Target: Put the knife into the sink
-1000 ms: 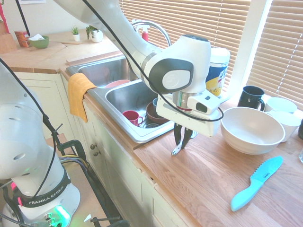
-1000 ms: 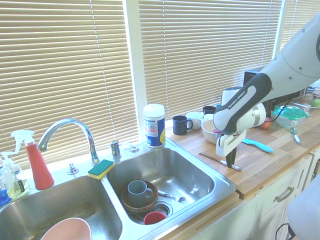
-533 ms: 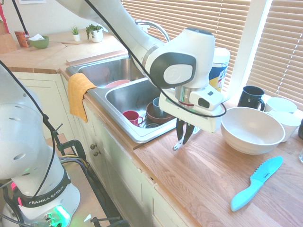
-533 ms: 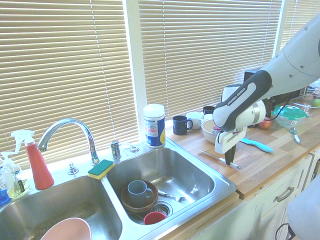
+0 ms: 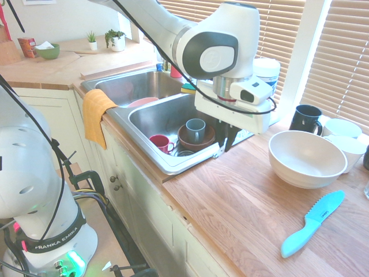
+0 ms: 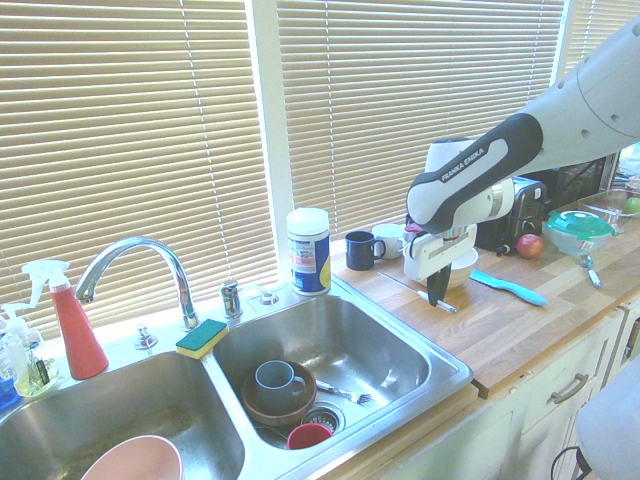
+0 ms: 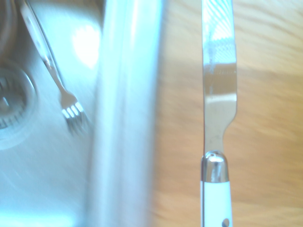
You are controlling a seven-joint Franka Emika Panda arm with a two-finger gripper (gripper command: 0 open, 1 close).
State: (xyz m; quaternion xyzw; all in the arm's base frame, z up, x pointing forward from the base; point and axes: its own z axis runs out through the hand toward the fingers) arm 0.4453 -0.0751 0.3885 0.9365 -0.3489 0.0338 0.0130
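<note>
Arm: it is reaching over the counter (image 5: 242, 202), wrist pointing straight down beside the sink (image 5: 151, 118).
Gripper (image 5: 225, 142): its fingers are clamping the knife (image 6: 418, 292), holding it level in the air.
Knife position: it is hanging over the wood, just beside the sink's raised rim (image 7: 124, 113), the blade running along that rim.
Sink contents: a fork (image 7: 52, 78), a mug (image 6: 274, 381) in a brown bowl (image 6: 262, 405), and a red cup (image 6: 308, 436) are crowding the drain.
Open room: the basin wall nearest the gripper is lying bare.
</note>
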